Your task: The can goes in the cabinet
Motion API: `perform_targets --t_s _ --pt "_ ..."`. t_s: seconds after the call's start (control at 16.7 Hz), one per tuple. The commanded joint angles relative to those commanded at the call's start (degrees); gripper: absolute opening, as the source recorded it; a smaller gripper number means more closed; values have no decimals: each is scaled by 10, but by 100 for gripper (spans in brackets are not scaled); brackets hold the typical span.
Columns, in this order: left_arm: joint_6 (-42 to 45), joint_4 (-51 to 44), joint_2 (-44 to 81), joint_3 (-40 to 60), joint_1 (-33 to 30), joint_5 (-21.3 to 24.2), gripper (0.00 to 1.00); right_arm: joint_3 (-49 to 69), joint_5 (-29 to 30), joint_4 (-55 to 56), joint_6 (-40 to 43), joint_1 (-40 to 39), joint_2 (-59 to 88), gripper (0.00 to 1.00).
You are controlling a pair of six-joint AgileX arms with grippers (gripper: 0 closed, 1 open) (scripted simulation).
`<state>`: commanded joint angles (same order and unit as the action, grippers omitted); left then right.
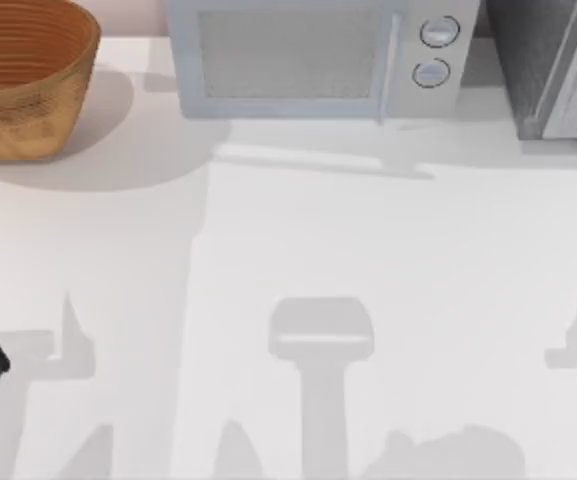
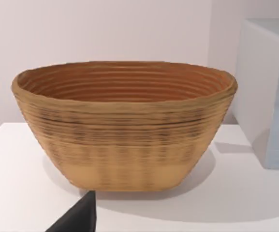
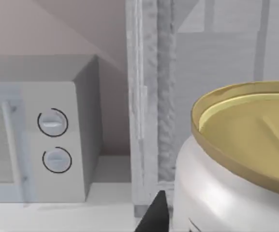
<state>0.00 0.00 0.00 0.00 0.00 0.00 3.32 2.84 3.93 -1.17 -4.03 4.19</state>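
Your right arm has the can (image 3: 236, 164) close against its wrist camera, though you cannot tell whether that claw grips it, and the cabinet (image 1: 553, 70) at the table's one o'clock corner stands just beyond, door frame ahead.

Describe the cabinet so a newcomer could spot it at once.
Start at the white table's far edge. Right of the pale blue-grey microwave with two round knobs stands the large grey cabinet. It has a speckled dark side, a pale framed door and no knobs.
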Motion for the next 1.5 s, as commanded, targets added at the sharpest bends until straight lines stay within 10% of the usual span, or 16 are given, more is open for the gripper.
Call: perform_targets --t_s 0.66,1.5 --pt "0 0 0 0 0 0 100 -20 -26 -40 9 37 -30 0" --pt "0 0 0 0 0 0 100 331 13 -121 3 2 228 0"
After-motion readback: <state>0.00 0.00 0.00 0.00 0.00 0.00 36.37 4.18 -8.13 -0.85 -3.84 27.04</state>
